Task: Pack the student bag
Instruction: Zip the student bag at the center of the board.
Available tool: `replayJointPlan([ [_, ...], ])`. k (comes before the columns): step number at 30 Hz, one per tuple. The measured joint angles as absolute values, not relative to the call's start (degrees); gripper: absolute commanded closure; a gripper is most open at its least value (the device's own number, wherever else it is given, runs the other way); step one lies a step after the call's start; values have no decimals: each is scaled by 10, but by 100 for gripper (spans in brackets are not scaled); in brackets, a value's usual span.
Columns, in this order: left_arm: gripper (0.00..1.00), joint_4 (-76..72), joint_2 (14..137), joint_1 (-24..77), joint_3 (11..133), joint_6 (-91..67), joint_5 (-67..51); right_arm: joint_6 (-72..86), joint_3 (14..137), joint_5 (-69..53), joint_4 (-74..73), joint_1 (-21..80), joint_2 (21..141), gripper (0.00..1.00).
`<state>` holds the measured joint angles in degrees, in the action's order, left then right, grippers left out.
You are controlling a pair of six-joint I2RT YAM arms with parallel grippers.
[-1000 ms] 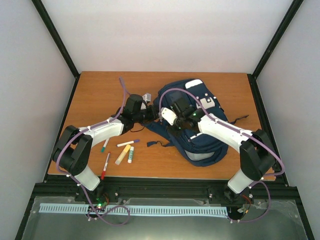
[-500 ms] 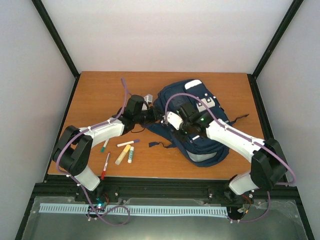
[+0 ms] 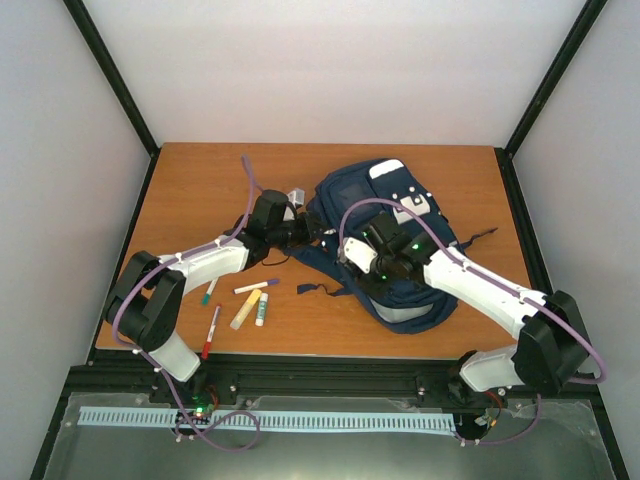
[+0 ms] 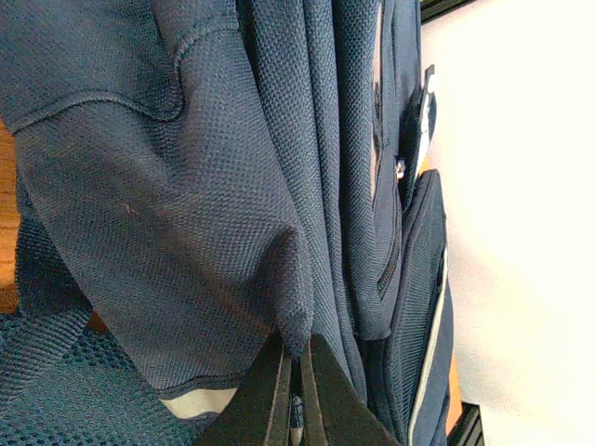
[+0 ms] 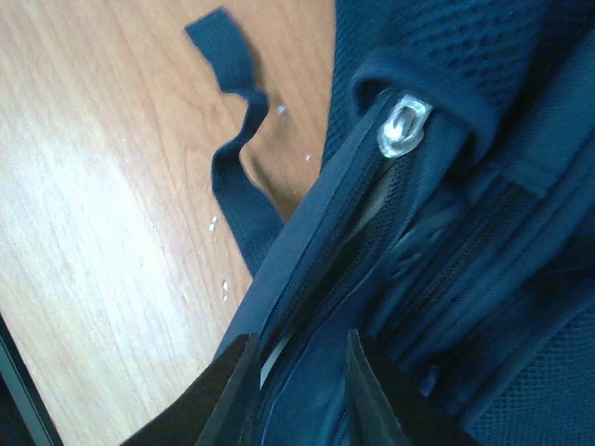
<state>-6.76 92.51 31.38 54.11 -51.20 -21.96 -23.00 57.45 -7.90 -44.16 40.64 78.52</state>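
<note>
The student bag (image 3: 345,190), navy with white stripes and a white patch, lies on the table right of centre. My left gripper (image 3: 305,232) is at the bag's left edge, shut on a fold of its navy fabric (image 4: 294,336). My right gripper (image 3: 355,258) is low over the bag's near-left side. In the right wrist view it is open (image 5: 299,367), its fingers (image 5: 240,362) straddling the bag's zipper edge (image 5: 316,232). A silver zipper pull (image 5: 402,125) sits further along that edge. A loose dark strap (image 5: 232,177) lies on the wood.
Left of the bag lie a green marker (image 3: 210,290), a red marker (image 3: 212,330), a purple-capped marker (image 3: 257,286), a yellow highlighter (image 3: 245,309) and a white glue stick (image 3: 261,308). A small grey object (image 3: 295,194) sits behind the left gripper.
My right arm has swung its elbow rightward and the right gripper has shifted a little right and nearer over the bag. The left gripper has kept its hold in place.
</note>
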Motion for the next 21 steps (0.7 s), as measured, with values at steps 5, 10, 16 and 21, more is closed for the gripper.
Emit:
replayJointPlan([
  [5, 99, -72, 925, 314, 541, -512, -223, -222, 609, -80, -420, 406, 797, 68],
  [10, 99, -73, 925, 314, 541, -512, -225, -211, 655, -79, -381, 406, 853, 68],
  [16, 99, -73, 925, 314, 541, -512, -225, -204, 682, -69, -370, 406, 899, 64],
  [21, 99, -73, 925, 314, 541, -513, -225, -198, 684, -68, -371, 407, 903, 64],
])
